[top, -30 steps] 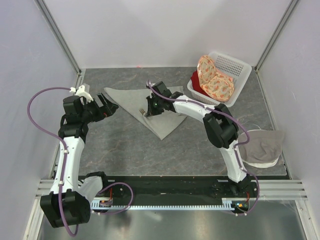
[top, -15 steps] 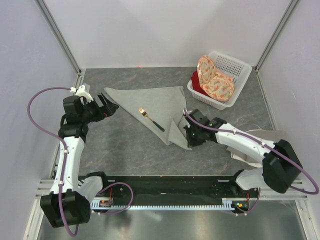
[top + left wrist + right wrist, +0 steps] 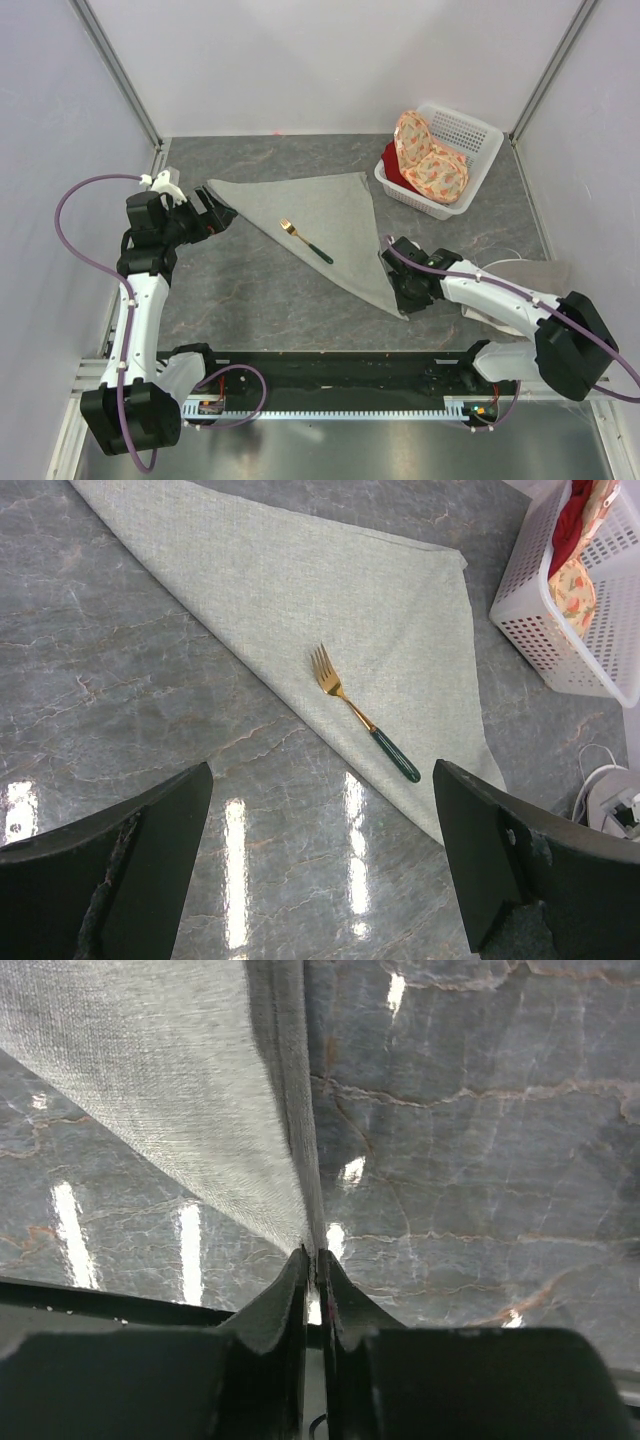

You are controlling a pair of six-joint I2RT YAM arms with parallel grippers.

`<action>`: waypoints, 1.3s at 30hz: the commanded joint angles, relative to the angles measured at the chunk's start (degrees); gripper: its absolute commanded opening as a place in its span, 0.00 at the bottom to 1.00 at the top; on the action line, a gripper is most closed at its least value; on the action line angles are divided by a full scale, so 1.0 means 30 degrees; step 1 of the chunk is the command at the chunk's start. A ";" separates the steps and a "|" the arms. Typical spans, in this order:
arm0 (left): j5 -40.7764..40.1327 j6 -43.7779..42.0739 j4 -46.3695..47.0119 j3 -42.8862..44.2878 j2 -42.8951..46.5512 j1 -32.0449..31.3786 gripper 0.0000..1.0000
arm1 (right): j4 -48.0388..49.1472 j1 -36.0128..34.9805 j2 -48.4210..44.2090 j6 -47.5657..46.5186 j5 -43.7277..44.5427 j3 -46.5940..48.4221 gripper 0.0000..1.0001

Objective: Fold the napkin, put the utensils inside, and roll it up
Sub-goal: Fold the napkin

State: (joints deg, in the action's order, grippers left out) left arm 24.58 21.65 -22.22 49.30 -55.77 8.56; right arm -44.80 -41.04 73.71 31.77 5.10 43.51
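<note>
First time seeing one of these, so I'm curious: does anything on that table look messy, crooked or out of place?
Nothing is spilled or broken. The fork lies slanted close to the napkin's long edge, not in its middle. A paler cloth sits crumpled by the right arm. The right gripper pinches the napkin's near corner.

The napkin (image 3: 320, 215) is plain sage-grey, with no pattern. The fork (image 3: 305, 240) has a shiny gold head and a dark green handle. The bench (image 3: 250, 290) is dark grey, marbled with pale veins. The basket (image 3: 462, 125) is white lattice, with an orange floral cloth (image 3: 430, 165) and a red cloth (image 3: 392, 165).
</note>
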 commanded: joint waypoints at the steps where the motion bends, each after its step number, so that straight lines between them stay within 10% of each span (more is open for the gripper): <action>1: 0.0215 0.0459 0.0668 -0.0085 0.0162 0.0048 0.98 | -0.0976 0.0056 -0.0372 0.0776 0.0118 -0.0321 0.27; 8: 0.0245 0.0489 0.0667 -0.0114 0.0133 0.0048 0.98 | -0.1006 0.0027 -0.2536 0.2648 0.0085 -0.0878 0.64; 19: 0.0391 0.0547 0.0668 -0.0144 0.0191 0.0019 0.98 | 0.4529 0.1490 -0.5614 0.7779 -0.1525 -0.6062 0.50; 33: 0.0479 0.0577 0.0726 -0.0173 0.0162 -0.0010 0.98 | 0.3713 0.2194 -0.7810 0.8863 -0.2345 -0.6680 0.43; 39: 0.0625 0.0606 0.0755 -0.0144 0.0132 0.0019 0.98 | 0.3477 0.2194 -0.9892 0.9333 -0.2497 -0.6010 0.55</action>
State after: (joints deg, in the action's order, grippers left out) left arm 24.67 21.71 -22.15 48.69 -55.77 8.56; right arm -33.91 -34.61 47.00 57.84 -2.07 23.55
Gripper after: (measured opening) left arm 0.985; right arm 0.505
